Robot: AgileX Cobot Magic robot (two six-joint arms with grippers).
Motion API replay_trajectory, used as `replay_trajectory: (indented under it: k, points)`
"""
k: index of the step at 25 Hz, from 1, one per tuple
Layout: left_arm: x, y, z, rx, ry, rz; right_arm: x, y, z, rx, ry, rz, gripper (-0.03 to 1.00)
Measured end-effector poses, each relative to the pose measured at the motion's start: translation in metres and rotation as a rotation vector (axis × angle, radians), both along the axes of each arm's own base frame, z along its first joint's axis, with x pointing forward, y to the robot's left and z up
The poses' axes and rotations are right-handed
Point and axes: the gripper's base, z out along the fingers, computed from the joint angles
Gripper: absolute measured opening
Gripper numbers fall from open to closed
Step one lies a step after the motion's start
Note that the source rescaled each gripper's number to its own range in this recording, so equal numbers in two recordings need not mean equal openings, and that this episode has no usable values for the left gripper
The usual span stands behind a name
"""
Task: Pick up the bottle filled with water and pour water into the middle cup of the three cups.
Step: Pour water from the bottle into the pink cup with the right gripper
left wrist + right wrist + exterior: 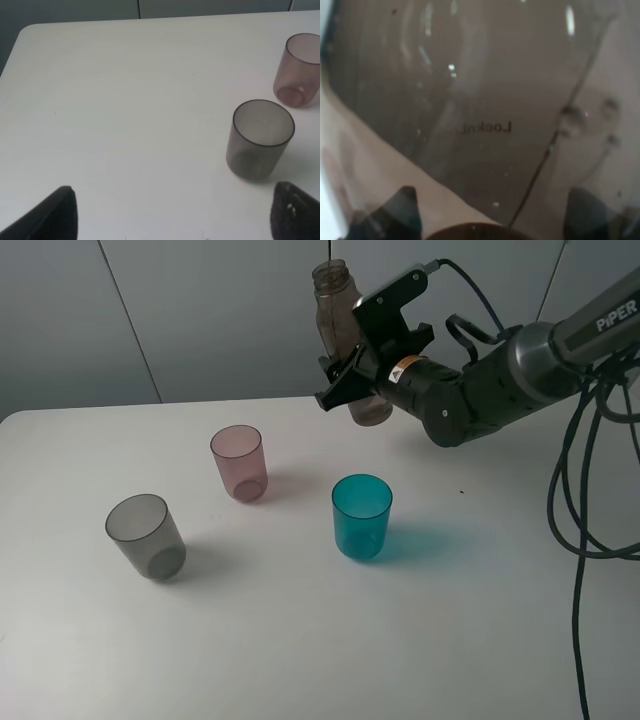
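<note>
Smoky-brown bottle (332,315), pink cup (239,462), grey cup (146,535), teal cup (361,515)

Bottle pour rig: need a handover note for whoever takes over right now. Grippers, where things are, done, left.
Right gripper: shut on the bottle, held near upright, mouth up, in the air above the far part of the table.
Left gripper: open, empty, over the table near the grey cup.
Pink middle cup, grey cup and teal cup: upright on the table, apart.
Done: bottle picked up.
Left: bring it over the pink middle cup, tilt, pour.
</note>
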Motion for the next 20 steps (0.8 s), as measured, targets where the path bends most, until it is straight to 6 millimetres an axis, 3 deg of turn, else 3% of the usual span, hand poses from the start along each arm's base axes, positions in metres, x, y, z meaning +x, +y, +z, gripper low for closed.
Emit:
replay_trajectory:
  k: [8, 20]
  points:
    - [0.0, 0.0, 0.0, -0.002, 0.0, 0.001, 0.001, 0.034, 0.016, -0.119, -0.108, 0.08, 0.0]
    - [0.0, 0.0, 0.0, -0.002, 0.0, 0.001, 0.012, 0.05, -0.018, -0.474, -0.245, 0.151, 0.0]
